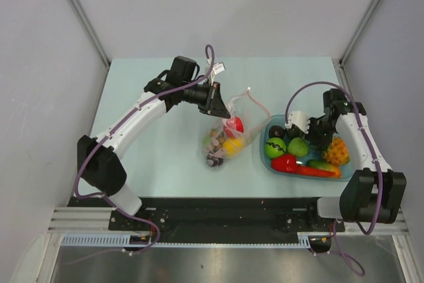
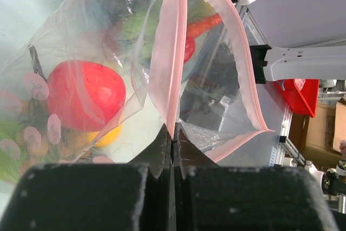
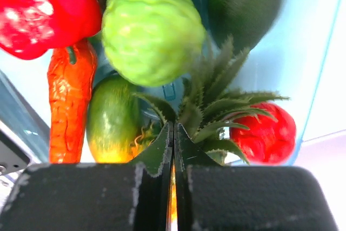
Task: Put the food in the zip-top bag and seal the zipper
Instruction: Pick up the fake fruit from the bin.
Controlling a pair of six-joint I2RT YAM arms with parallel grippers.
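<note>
Left wrist: fingers [image 2: 158, 152] pinch the pink zipper [image 2: 167, 52].

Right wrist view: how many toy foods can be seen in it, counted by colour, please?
Red: 2 (bell pepper, round red fruit)
Orange: 1 (carrot)
Green: 4 (bumpy light green fruit, dark green fruit, green-yellow mango, bright green fruit cut off at the top edge)
Pineapple, its green crown and bits of its orange body showing: 1
Total: 8
</note>
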